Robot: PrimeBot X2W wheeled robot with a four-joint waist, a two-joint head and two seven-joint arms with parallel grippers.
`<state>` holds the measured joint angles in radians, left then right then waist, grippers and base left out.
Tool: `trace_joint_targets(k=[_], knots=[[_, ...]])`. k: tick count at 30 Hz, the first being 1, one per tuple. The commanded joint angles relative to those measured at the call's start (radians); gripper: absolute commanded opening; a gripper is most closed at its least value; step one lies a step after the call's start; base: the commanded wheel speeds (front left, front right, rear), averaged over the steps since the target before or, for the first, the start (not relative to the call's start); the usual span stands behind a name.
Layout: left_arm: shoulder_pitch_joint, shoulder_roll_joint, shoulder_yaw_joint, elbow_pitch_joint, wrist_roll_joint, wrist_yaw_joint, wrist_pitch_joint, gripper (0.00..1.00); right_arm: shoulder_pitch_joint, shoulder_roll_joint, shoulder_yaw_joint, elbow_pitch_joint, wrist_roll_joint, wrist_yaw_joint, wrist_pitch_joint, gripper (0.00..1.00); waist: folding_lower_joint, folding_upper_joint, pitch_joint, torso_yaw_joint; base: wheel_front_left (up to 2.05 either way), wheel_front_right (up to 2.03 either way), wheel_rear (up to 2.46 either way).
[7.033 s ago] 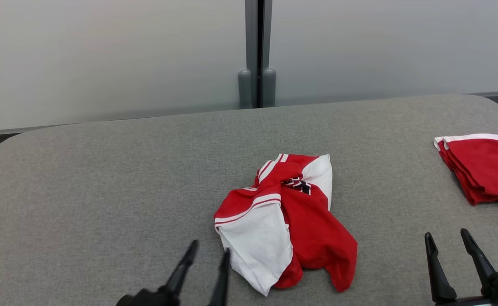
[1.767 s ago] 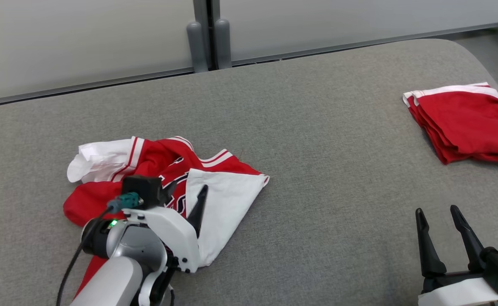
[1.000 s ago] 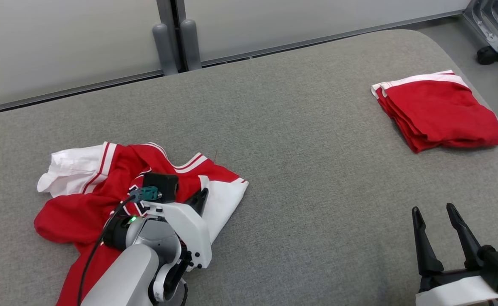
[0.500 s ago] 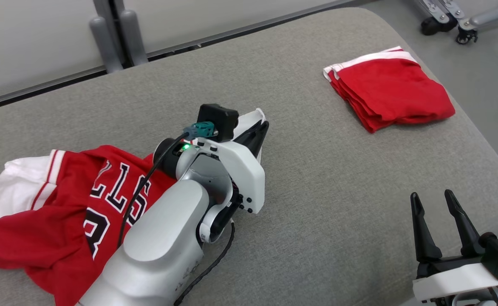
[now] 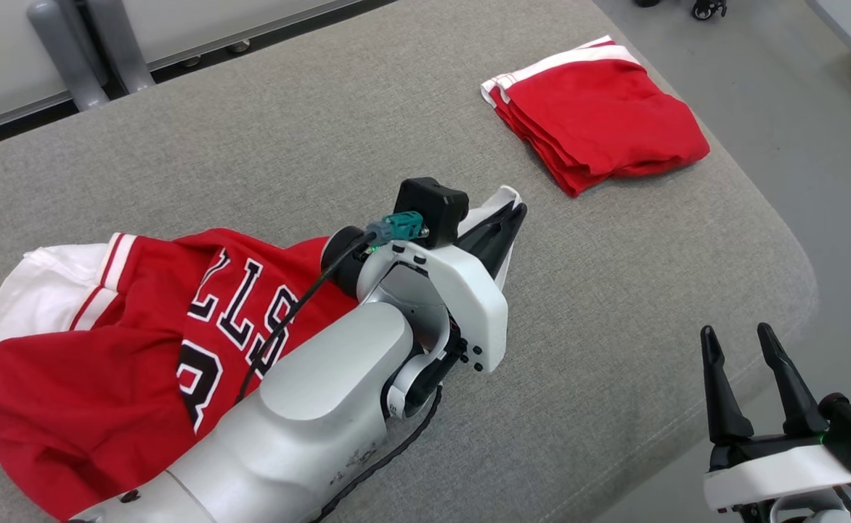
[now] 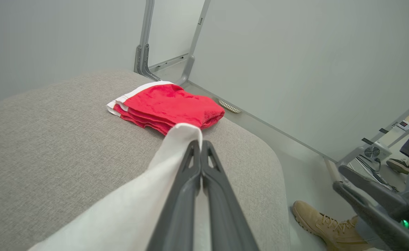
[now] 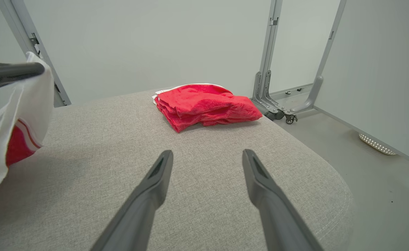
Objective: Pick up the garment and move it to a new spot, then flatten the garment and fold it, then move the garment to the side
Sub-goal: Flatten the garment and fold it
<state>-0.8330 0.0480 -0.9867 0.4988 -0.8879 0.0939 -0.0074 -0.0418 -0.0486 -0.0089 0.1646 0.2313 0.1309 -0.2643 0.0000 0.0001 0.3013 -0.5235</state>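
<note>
Hovering at the near right corner of the grey padded table (image 5: 614,305), the right gripper (image 5: 734,330) is holding its two dark fingers spread wide, with nothing between them. Close by it, on the floor below the table edge, a person's tan boot (image 6: 316,219) is showing in the left wrist view.

To the left, the robot's pale left arm (image 5: 338,392) is reaching forward and to the right across the table. The left gripper (image 5: 518,209) at its end is pressing its fingers tight together on a white corner of the garment (image 5: 142,327), a red and white jersey with black lettering. That pinched corner is being held up off the cloth surface, and the white fabric is draping down from the fingertips and trailing back beneath the arm. The rest of the jersey is lying rumpled on the left part of the table, its printed front facing up and a white sleeve spreading toward the left edge.

Further on, near the far right corner and well apart from the lifted corner, a folded stack of red cloth (image 5: 600,123) with a white band is sitting on the table. Beyond the table, grey metal posts (image 5: 70,43) are standing against pale wall panels.
</note>
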Motion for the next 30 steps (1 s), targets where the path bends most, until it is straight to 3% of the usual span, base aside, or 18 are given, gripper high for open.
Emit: trace_joint_targets(k=[1,2,3,4,11,15,26,30], knots=[[-0.026,0.006,-0.033,0.02,-0.026,0.013,-0.028,0.24,-0.011,-0.004,-0.006,0.003,-0.001,0.0,0.0,1.0,0.0,-0.0001,0.0,0.013,0.0,0.0,0.0],[-0.028,0.006,-0.056,0.032,-0.036,0.015,-0.029,0.87,-0.013,-0.004,-0.009,0.003,-0.003,0.0,0.0,1.0,0.0,-0.0001,-0.003,0.021,0.0,0.0,0.0],[-0.028,0.006,-0.056,0.032,-0.036,0.015,-0.029,0.87,-0.013,-0.004,-0.009,0.003,-0.003,0.0,0.0,1.0,0.0,-0.0001,-0.003,0.021,0.0,0.0,0.0],[-0.034,0.004,-0.078,0.039,-0.04,0.017,-0.032,1.0,-0.014,-0.004,-0.013,0.003,-0.007,0.0,0.0,1.0,0.0,-0.0001,-0.007,0.029,0.0,0.0,0.0],[0.014,0.012,-0.129,0.035,-0.078,0.027,-0.064,1.0,0.015,-0.004,-0.05,-0.005,-0.039,0.0,0.0,1.0,0.0,-0.0001,-0.066,0.121,0.0,0.0,0.0],[0.098,0.094,-0.11,-0.034,-0.092,0.058,-0.099,1.0,0.041,-0.005,-0.07,-0.011,-0.057,0.0,0.0,1.0,0.0,-0.0001,-0.118,0.178,0.0,0.0,0.0],[0.513,0.448,0.094,-0.411,-0.219,0.348,-0.217,1.0,0.116,-0.005,-0.09,-0.031,-0.103,0.0,0.0,1.0,0.0,-0.0001,-0.185,0.325,0.0,0.0,0.0],[0.606,0.507,0.127,-0.484,-0.25,0.395,-0.225,1.0,0.126,-0.005,-0.085,-0.033,-0.113,0.0,0.0,1.0,0.0,-0.0001,-0.194,0.359,0.0,0.0,0.0]])
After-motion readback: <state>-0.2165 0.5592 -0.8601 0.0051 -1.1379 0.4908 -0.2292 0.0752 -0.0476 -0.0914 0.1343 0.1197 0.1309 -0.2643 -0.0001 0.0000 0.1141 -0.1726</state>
